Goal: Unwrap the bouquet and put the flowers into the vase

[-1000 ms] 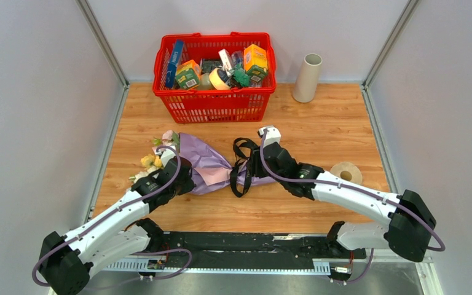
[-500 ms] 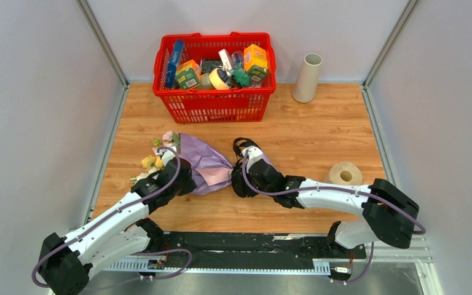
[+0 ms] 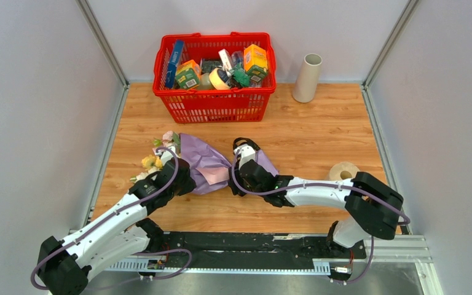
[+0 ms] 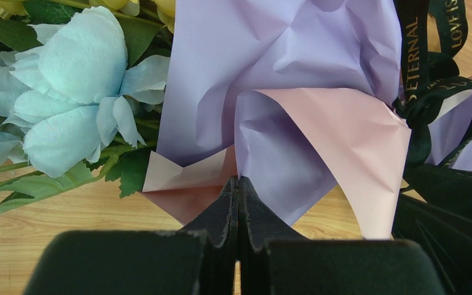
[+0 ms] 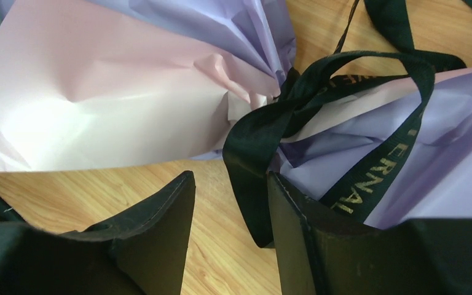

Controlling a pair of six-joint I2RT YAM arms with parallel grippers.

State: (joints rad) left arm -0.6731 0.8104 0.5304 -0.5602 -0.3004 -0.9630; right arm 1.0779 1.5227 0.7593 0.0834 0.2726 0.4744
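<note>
Pressing my left jaws fully together, I had their tips against the lower edge of the lilac and pink paper of the bouquet; whether any paper was pinched I could not tell. My right jaws stood partly apart, gripping nothing, with a loop of the black ribbon hanging between them by the knot. The bouquet lay wrapped and tied on the counter, its flowers at the left end. The vase stood upright at the far right, beside the red basket, well apart from the bouquet.
</note>
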